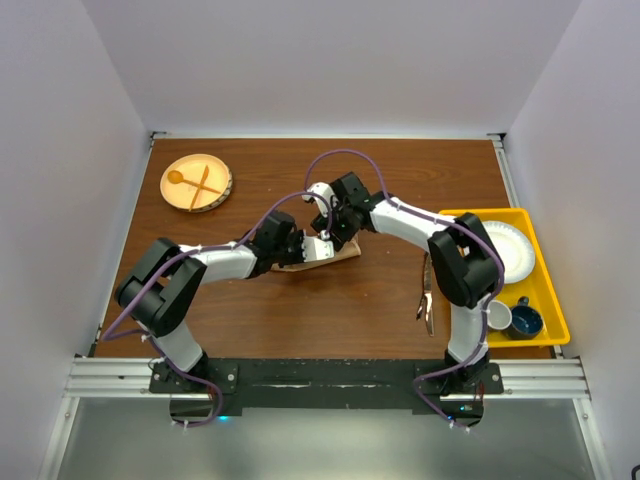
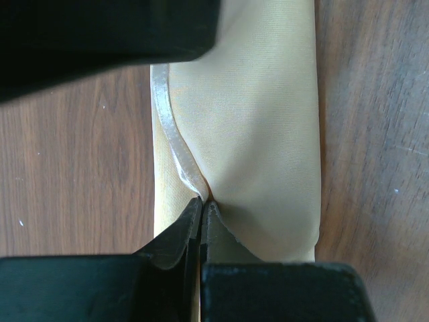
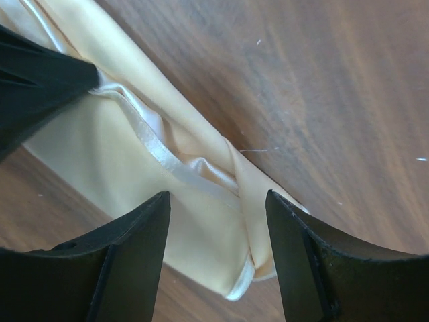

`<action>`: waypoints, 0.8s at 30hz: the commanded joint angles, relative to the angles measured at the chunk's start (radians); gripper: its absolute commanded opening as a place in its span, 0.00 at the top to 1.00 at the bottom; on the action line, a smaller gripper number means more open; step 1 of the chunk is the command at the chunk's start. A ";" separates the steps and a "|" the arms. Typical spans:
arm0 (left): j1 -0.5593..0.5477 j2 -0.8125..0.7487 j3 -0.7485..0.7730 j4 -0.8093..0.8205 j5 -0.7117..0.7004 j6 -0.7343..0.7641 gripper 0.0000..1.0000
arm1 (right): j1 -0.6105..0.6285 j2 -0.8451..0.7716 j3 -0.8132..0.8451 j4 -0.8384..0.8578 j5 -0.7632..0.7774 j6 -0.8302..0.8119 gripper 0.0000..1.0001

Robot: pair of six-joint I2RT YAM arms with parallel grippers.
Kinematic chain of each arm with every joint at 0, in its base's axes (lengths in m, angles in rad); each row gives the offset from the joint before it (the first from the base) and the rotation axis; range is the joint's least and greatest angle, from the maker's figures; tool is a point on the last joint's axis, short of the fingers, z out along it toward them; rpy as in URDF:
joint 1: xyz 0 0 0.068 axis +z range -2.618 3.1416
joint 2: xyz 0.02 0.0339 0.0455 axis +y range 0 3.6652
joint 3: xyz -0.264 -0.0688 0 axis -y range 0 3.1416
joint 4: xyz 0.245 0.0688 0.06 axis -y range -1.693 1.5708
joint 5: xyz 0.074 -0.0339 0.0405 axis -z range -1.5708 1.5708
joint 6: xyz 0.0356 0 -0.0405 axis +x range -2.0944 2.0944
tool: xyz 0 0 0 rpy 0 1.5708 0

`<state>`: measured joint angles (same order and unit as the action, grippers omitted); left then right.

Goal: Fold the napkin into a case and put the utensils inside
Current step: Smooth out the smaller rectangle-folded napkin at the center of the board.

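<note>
The case (image 2: pixel 261 154), in the middle of the surface (image 1: pixel 300 310), is thin, limp, slippery satin. The left pincer (image 2: pixel 203 201) is clamped on its raised hem; the right pincer (image 3: pixel 216 198) hangs open over one end. It is probably best gripped at hems or folds, since flat faces would slide.

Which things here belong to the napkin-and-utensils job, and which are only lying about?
Job: napkin, dark utensils, left pincer (shut on napkin), right pincer (open).
Lying about: wooden plate, wooden spoon, wooden fork, yellow tray, white plate, white cup, blue cup.
</note>
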<state>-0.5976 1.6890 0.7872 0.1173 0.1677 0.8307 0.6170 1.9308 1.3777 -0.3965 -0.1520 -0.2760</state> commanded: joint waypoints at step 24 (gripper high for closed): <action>0.016 0.021 -0.040 -0.050 0.021 0.008 1.00 | 0.021 -0.091 -0.103 0.177 0.204 -0.124 0.51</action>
<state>-0.5953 1.6886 0.7788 0.1337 0.1715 0.8318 0.6426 1.9423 1.2800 -0.2211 0.0662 -0.3515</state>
